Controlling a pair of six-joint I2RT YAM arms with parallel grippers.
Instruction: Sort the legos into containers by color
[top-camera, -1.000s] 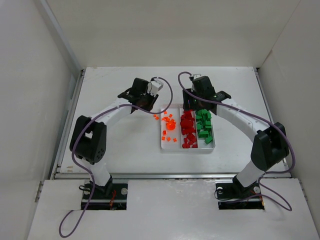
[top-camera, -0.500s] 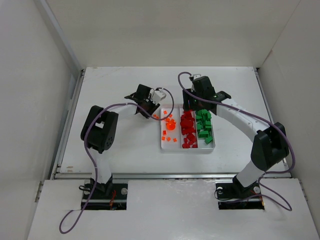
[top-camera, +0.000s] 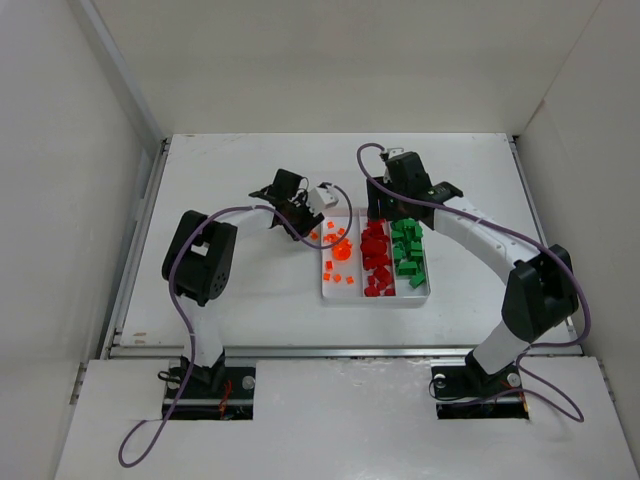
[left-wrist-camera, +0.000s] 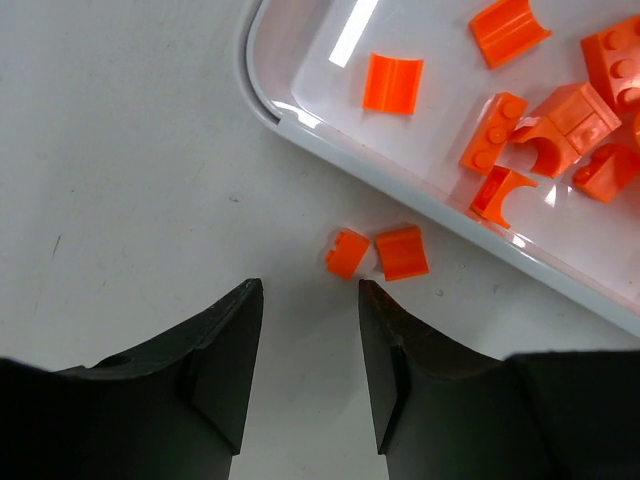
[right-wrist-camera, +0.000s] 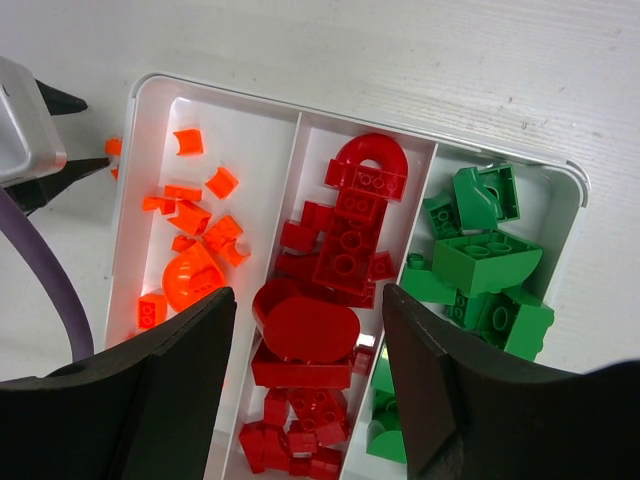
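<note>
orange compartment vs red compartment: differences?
The orange compartment holds few small scattered pieces, bare floor showing; the red compartment is packed and piled. The red compartment has bigger pieces, an arch and an oval; the orange compartment's are mostly tiny. Both are slots of one white tray.

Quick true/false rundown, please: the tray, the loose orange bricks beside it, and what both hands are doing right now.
1. Two orange bricks lie on the table, outside the tray. True.
2. The left hand grips an orange brick. False: its fingers stand apart with nothing between them, and the two loose bricks lie just ahead of it.
3. The red bricks sit in the middle compartment. True.
4. The green bricks sit in the compartment next to the orange one. False: the red compartment lies between them.
5. The right hand is shut on a red brick. False: it is open and empty above the tray.
</note>
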